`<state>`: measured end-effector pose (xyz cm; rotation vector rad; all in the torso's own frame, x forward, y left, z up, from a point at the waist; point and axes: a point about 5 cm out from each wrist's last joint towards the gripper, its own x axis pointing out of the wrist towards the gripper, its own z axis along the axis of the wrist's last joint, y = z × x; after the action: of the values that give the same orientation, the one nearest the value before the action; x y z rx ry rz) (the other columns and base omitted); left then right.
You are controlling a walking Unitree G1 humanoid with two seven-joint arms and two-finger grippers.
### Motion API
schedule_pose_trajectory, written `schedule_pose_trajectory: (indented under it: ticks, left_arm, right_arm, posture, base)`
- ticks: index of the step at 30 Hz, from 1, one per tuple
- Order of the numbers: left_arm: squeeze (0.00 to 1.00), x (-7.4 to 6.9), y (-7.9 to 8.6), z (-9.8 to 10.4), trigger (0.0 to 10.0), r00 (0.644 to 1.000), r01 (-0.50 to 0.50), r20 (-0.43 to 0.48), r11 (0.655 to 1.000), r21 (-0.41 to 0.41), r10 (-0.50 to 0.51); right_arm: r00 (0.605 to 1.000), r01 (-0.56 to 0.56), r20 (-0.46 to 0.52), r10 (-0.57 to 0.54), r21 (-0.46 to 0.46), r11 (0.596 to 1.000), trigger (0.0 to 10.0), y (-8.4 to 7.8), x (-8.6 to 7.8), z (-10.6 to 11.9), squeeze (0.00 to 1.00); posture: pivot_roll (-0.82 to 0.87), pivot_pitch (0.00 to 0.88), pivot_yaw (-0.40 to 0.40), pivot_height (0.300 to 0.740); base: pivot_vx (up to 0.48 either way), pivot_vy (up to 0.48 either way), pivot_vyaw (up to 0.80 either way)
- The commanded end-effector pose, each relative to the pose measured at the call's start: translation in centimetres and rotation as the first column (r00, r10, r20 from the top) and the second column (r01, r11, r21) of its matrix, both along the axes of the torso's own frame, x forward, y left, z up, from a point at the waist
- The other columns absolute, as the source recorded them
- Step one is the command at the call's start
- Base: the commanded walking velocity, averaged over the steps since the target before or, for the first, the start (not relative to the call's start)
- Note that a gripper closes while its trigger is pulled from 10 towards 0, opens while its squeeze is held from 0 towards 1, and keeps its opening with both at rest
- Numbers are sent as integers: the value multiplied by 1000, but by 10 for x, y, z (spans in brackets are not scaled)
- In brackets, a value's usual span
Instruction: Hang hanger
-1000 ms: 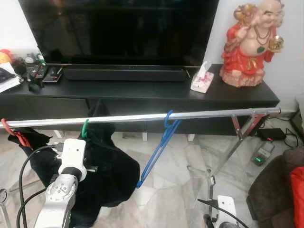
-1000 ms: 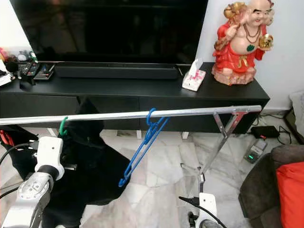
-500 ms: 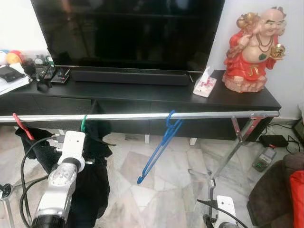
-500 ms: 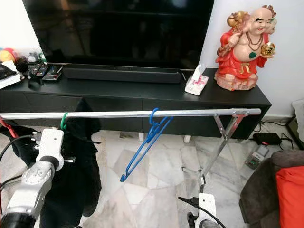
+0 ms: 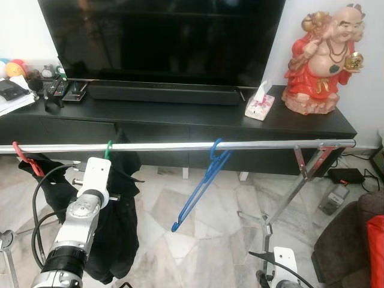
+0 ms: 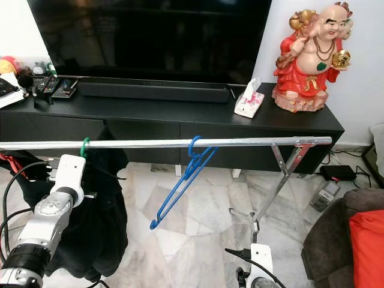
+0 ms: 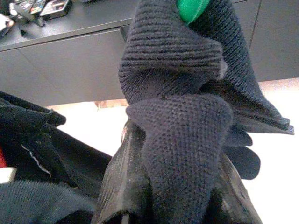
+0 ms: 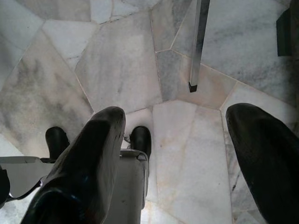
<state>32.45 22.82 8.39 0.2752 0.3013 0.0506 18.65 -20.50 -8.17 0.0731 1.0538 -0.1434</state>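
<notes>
1. We find the right claw (image 8: pixel 187 154) hanging low over the marble floor (image 8: pixel 117 70), its fingers spread and grasping nothing.
2. The left claw (image 7: pixel 173 205) is buried in a dark knitted garment (image 5: pixel 117 222); we cannot tell its state.
3. That garment hangs from a green hanger (image 5: pixel 108 148) on the silver rail (image 5: pixel 258 144).
4. A blue hanger (image 5: pixel 201 186) hangs tilted mid-rail, and a red one (image 5: pixel 23 159) at the left end.
5. Beyond stands the black surface (image 5: pixel 180 113) with television (image 5: pixel 162 36), tissue box (image 5: pixel 259 105) and red statue (image 5: pixel 321 60).
</notes>
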Motion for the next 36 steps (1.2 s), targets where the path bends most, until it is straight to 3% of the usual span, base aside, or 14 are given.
schedule_pose_trajectory:
  ticks: [1,10,11,12,27,35,36]
  left_arm:
    - [0,-2,-1,-7,10000,999,18,-41,1000,12,-18]
    - [0,-18,5,-14,10000,998,25,-55,1000,11,-24]
    - [145,-21,5,-12,10000,999,26,-36,1000,7,-26]
    - [1000,-23,4,-10,10000,1000,25,-12,1000,-2,-25]
    - [1000,-35,-4,3,10000,993,24,119,996,-80,-15]
    - [1000,-57,-7,16,10000,975,35,221,993,-117,-8]
    - [1000,-65,-10,21,10000,969,45,249,991,-127,-12]
  right_arm:
    - [1000,0,-11,0,-2,1000,10000,-1,-2,-1,0]
    - [1000,-1,-13,1,-2,1000,10000,-1,-3,-1,0]
    - [1000,-2,-13,2,-3,1000,10000,-1,-3,-1,0]
    - [1000,-2,-13,2,-4,1000,10000,-1,-3,-1,0]
    - [1000,-2,-12,2,-6,1000,10000,-2,-3,-1,0]
    - [1000,-3,-11,3,-5,1000,10000,-1,-3,-1,0]
    - [1000,-2,-10,2,-5,1000,10000,-2,-3,-1,0]
  posture:
    - [-34,0,-26,740]
    - [-28,0,-23,740]
    - [-28,0,-23,740]
    - [-26,0,-24,740]
    - [-27,0,-21,740]
    - [-27,0,-21,740]
    - [-21,0,-21,740]
  base:
    - [0,0,0]
    - [0,0,0]
    - [0,0,0]
    - [0,0,0]
    - [0,0,0]
    - [0,0,0]
    - [0,0,0]
